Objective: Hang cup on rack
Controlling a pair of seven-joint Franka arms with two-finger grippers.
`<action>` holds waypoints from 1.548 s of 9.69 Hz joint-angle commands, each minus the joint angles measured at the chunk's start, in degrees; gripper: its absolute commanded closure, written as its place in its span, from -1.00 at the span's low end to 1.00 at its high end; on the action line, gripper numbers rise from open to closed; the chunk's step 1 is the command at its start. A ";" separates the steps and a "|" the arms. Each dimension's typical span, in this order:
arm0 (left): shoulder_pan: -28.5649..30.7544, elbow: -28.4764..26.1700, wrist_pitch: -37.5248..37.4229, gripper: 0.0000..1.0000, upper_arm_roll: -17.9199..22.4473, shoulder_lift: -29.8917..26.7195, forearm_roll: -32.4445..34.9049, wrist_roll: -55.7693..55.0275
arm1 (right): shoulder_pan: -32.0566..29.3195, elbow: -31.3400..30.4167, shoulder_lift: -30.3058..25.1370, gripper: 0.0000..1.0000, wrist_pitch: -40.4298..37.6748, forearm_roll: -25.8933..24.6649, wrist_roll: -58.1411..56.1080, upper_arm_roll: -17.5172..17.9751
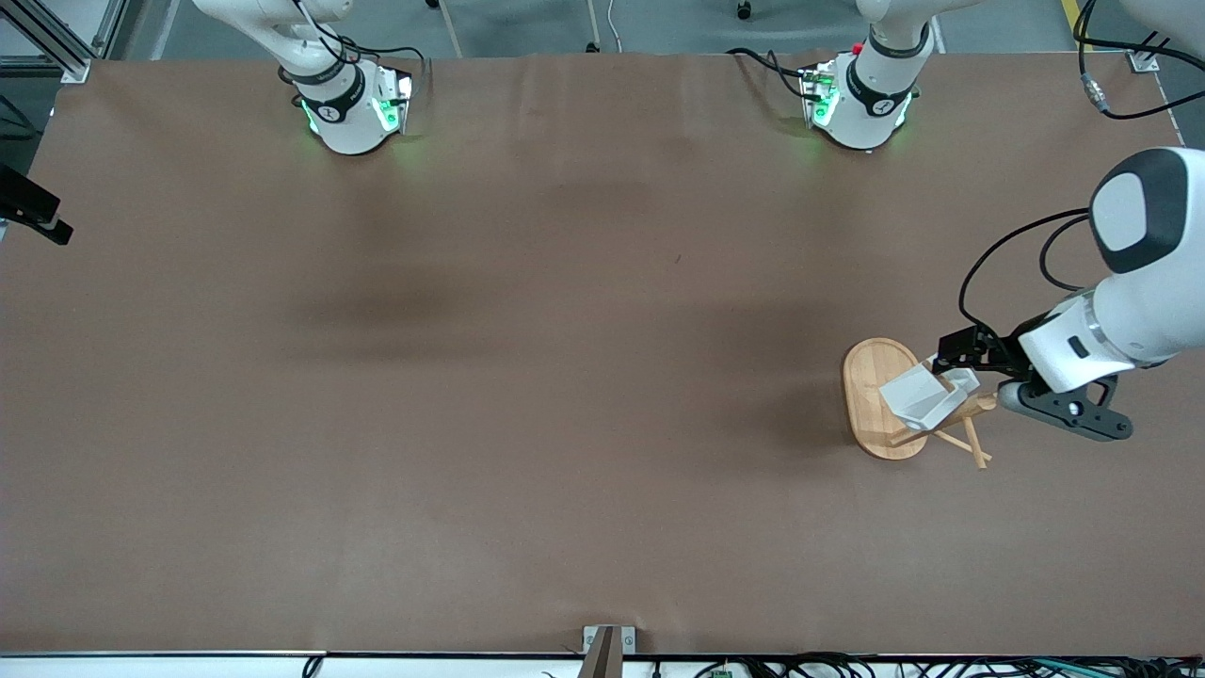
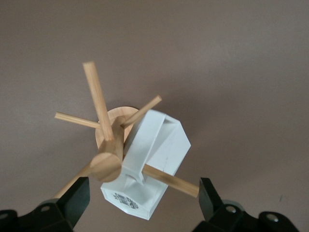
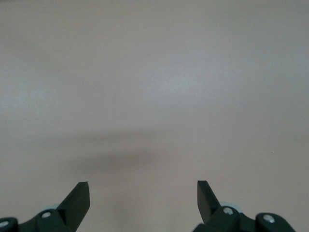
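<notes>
I see the white faceted cup [image 2: 147,164] hanging on the bamboo mug tree [image 1: 881,400], with one thin peg [image 2: 170,180] passing through its handle tab beside the central post [image 2: 107,163]. The rack stands on its oval base toward the left arm's end of the table [image 1: 527,377]. My left gripper [image 2: 145,200] hovers over the rack, fingers spread apart and clear of the cup. My right gripper [image 3: 143,198] waits above bare table, fingers apart, grasping nothing.
</notes>
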 commanded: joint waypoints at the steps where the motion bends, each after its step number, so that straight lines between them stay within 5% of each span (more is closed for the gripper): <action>1: 0.00 -0.16 -2.33 -1.00 -0.41 -1.17 0.73 -6.69 | 0.40 -0.89 -1.10 -1.00 -0.17 1.17 0.97 -0.29; 11: 1.06 3.17 -11.91 -1.00 -0.15 -14.45 5.74 -8.93 | -0.40 -0.80 -0.92 -1.00 0.00 2.57 0.44 -0.38; 13: -3.39 3.18 -12.01 -1.00 4.14 -16.90 5.91 -9.45 | -0.31 -0.80 -0.92 -1.00 -0.17 2.57 0.44 -0.38; 15: -11.30 2.74 -16.02 -1.00 13.53 -18.66 4.78 -8.75 | -0.39 -0.80 -0.83 -1.00 -0.08 2.57 0.53 -0.38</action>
